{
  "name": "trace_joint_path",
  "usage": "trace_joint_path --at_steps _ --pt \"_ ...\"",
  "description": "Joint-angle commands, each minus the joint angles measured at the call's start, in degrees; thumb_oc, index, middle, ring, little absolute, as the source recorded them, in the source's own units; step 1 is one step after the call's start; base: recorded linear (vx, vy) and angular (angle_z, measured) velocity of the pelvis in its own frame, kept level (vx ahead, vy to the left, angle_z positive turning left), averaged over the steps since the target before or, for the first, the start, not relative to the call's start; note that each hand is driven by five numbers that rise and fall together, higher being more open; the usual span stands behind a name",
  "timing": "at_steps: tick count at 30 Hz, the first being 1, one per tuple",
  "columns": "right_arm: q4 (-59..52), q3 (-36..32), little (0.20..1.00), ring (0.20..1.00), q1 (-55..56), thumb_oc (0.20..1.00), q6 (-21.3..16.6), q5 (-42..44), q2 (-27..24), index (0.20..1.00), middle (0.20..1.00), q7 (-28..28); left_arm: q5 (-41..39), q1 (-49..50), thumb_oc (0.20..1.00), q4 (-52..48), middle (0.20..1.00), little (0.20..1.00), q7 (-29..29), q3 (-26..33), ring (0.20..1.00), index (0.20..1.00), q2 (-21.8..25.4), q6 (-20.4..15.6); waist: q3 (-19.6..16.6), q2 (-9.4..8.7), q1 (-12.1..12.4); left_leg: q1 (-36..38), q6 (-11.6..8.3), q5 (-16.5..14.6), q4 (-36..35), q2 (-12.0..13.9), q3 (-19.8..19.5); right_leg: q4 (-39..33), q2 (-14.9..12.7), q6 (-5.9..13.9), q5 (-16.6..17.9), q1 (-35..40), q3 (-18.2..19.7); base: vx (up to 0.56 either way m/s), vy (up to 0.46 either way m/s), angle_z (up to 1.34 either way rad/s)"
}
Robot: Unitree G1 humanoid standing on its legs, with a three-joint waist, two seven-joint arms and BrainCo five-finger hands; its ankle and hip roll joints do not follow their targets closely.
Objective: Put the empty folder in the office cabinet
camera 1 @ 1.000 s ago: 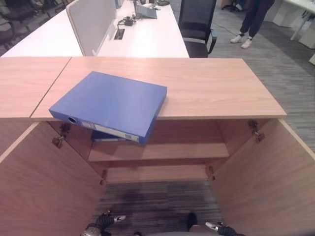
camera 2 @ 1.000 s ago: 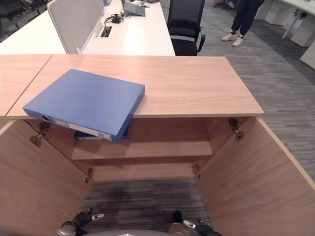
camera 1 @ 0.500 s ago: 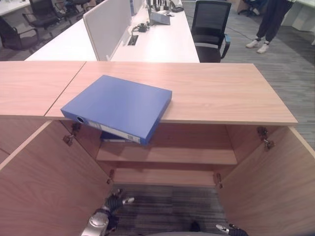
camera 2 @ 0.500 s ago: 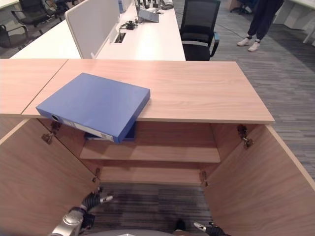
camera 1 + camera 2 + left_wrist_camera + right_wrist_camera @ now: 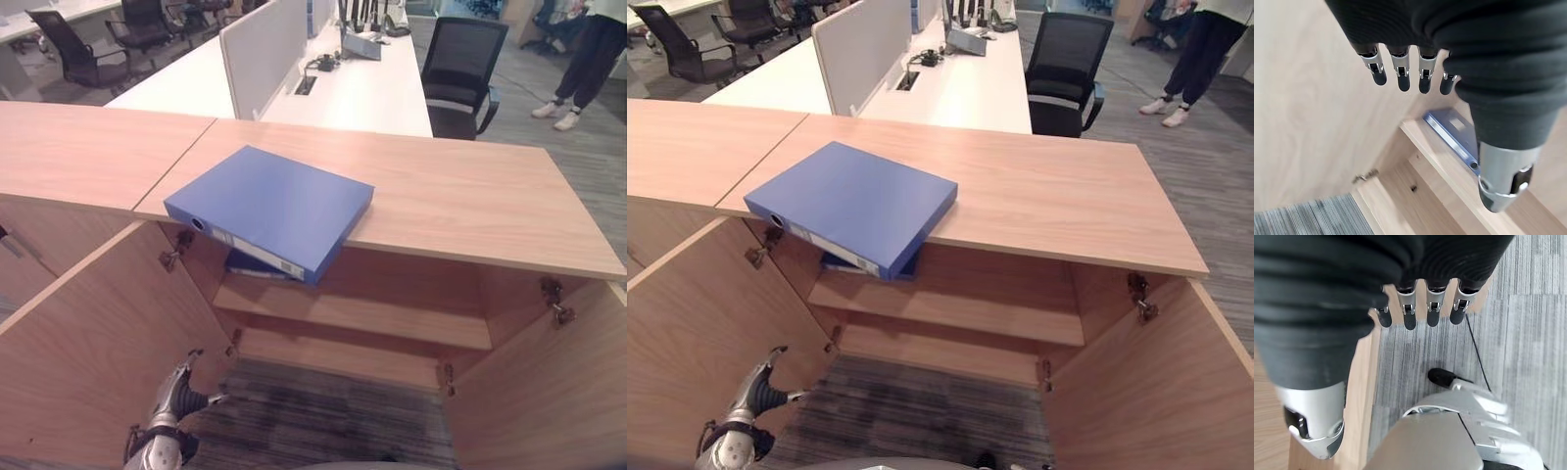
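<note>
A blue folder [image 5: 269, 209] lies flat on the wooden cabinet top [image 5: 470, 196], its spine corner hanging over the front edge. A second blue folder [image 5: 257, 264] lies under it on the upper shelf [image 5: 392, 318], and its edge [image 5: 1449, 132] also shows in the left wrist view. My left hand [image 5: 174, 401] hangs low by the open left door [image 5: 88, 343], well below the folders. Its fingers [image 5: 1400, 73] are straight and hold nothing. My right hand [image 5: 1433, 313] is open too, hanging over the grey carpet and empty.
Both cabinet doors stand wide open, the right door [image 5: 549, 392] reaching toward me. Behind the cabinet are a white desk with a divider [image 5: 265, 44], a black office chair [image 5: 460, 73] and a person's legs [image 5: 578, 59]. A lower shelf [image 5: 333, 357] sits under the upper one.
The camera has turned left, shifting the whole scene. My left hand has risen from the bottom edge to beside the left door. The folders have not moved.
</note>
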Motion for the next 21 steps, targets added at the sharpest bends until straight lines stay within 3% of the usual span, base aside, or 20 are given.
trace_joint_path --at_steps 1,6,8,12,13,16,21 --pt "1.6 -0.4 1.000 1.000 -3.4 1.000 -1.0 0.6 0.3 1.000 1.000 -1.3 -1.9 -2.1 1.000 -4.4 1.000 1.000 2.4 2.8 1.000 1.000 1.6 -2.5 2.2 -1.33 1.3 -3.9 0.40 0.1 0.7 -1.8 -2.6 1.3 1.0 1.90 -10.0 6.6 2.8 -0.02 -0.037 0.04" --pt "1.1 0.0 1.000 1.000 -3.2 1.000 -1.3 1.3 0.6 1.000 1.000 -1.4 -3.1 -0.6 1.000 -7.5 1.000 1.000 4.8 5.6 1.000 1.000 1.4 -4.0 2.1 -1.45 2.1 -4.5 0.21 0.4 0.7 -1.8 -3.3 0.8 1.1 1.88 -9.7 6.6 2.0 -0.01 -0.030 0.08" --pt "1.4 0.6 1.000 1.000 -3.0 1.000 -1.4 1.3 0.9 1.000 1.000 -1.8 -0.7 -1.1 1.000 -11.8 1.000 1.000 8.2 7.7 1.000 1.000 3.1 -4.2 2.0 -1.37 2.5 -4.9 -0.07 0.5 0.7 -1.8 -3.5 0.6 1.2 1.91 -9.8 6.6 1.8 -0.01 -0.033 0.11" --pt "1.3 0.7 1.000 1.000 -3.0 1.000 -1.4 1.3 1.0 1.000 1.000 -1.8 0.3 -1.1 1.000 -13.5 1.000 1.000 8.5 8.2 1.000 1.000 3.8 -4.2 2.1 -1.39 2.6 -4.9 -0.15 0.5 0.7 -1.7 -3.7 0.6 1.2 1.89 -9.8 6.6 1.8 0.00 -0.007 0.01" --pt "1.3 0.6 1.000 1.000 -3.1 1.000 -1.5 1.8 0.8 1.000 1.000 -1.4 4.2 -1.4 1.000 -17.5 1.000 1.000 8.1 8.9 1.000 1.000 7.4 -4.8 2.1 -0.97 2.5 -5.0 -0.27 0.5 0.7 -1.7 -3.7 0.6 1.3 1.90 -9.8 6.5 1.7 0.00 0.000 0.00" --pt "1.3 0.9 1.000 1.000 -3.2 1.000 -1.6 2.0 0.8 1.000 1.000 -1.0 7.3 -1.9 1.000 -22.0 1.000 1.000 8.2 10.4 1.000 1.000 10.5 -4.9 2.2 -0.64 2.4 -4.8 -0.49 0.4 0.7 -1.7 -3.6 0.5 1.5 1.87 -9.9 6.5 1.8 0.00 0.000 0.00" --pt "1.3 1.5 1.000 1.000 -3.3 1.000 -1.8 1.6 0.7 1.000 1.000 -0.8 8.6 -3.7 1.000 -26.9 1.000 1.000 8.1 11.4 1.000 1.000 13.4 -5.8 2.2 -0.34 2.0 -4.7 -0.69 0.4 0.7 -1.5 -3.3 0.5 1.6 1.97 -9.9 6.5 1.9 0.00 0.000 0.00"
